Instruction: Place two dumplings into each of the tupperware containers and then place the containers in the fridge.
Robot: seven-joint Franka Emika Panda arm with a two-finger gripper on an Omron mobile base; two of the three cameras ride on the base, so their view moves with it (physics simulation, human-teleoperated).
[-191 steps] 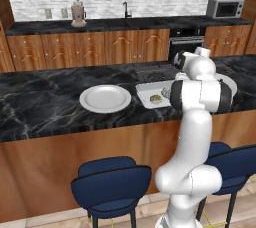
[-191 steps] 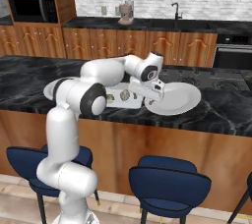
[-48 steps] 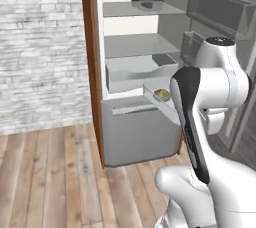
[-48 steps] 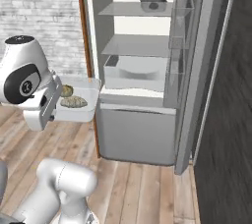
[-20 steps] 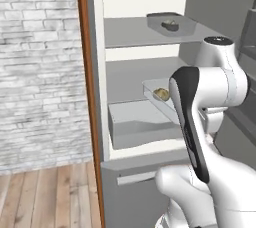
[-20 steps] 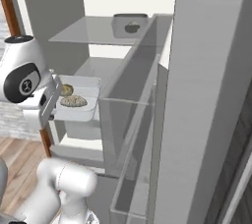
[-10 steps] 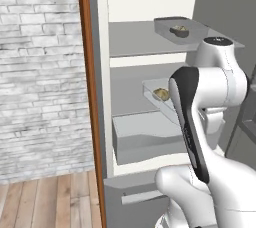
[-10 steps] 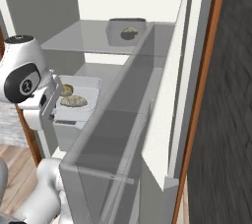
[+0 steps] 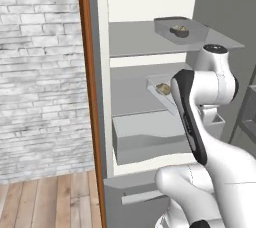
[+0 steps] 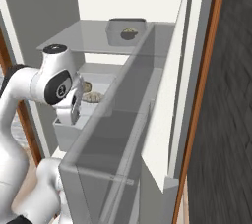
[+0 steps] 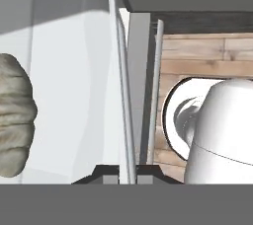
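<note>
Pinched on the rim of the whitish container, the tool was held level inside the fridge, dumplings aboard; the grey container was already shelved above. Lowering onto the middle shelf and release were judged next.

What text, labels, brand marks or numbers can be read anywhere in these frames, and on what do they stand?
None: no readable text, label, number or sign appears in any view.
The fridge walls and shelves are plain.
The grey tupperware container on the upper shelf and the whitish one held by the gripper carry no markings.
The brick wall and wood floor are unmarked.
</note>
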